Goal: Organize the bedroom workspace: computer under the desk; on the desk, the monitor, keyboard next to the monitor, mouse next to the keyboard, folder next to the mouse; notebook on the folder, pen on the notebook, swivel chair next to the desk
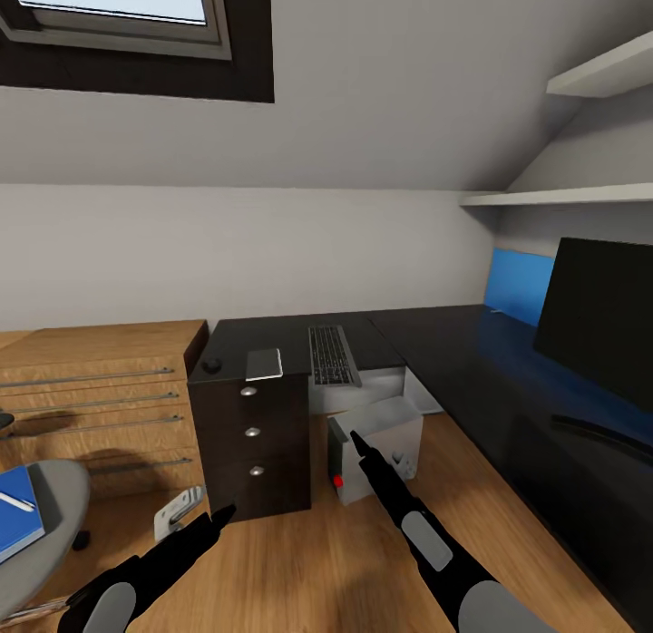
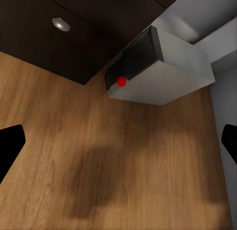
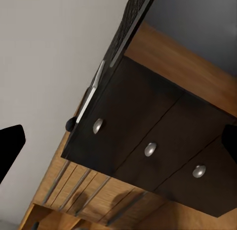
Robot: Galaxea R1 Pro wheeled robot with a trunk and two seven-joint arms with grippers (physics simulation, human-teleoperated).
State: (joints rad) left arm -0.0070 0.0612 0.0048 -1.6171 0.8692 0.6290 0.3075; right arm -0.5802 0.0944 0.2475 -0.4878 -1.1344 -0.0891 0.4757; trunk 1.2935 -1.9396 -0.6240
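A: Grippers — left gripper (image 1: pixel 220 515) and right gripper (image 1: pixel 355 439) — hang over the wood floor (image 1: pixel 317 560) before the desk (image 1: pixel 472 361), fingers spread, holding nothing.

B: Computer (image 1: pixel 376 452) sits under the desk beside its 3-drawer unit (image 1: pixel 252 433). Keyboard (image 1: pixel 331 354), mouse (image 1: pixel 211 365) and notebook (image 1: pixel 264 364) lie on the desk; monitor (image 1: pixel 599 329) stands there too.

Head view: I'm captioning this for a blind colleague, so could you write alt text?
A glossy black desk holds a keyboard, notebook and mouse, with a monitor at right. The computer sits beneath; both grippers hover over the wood floor.
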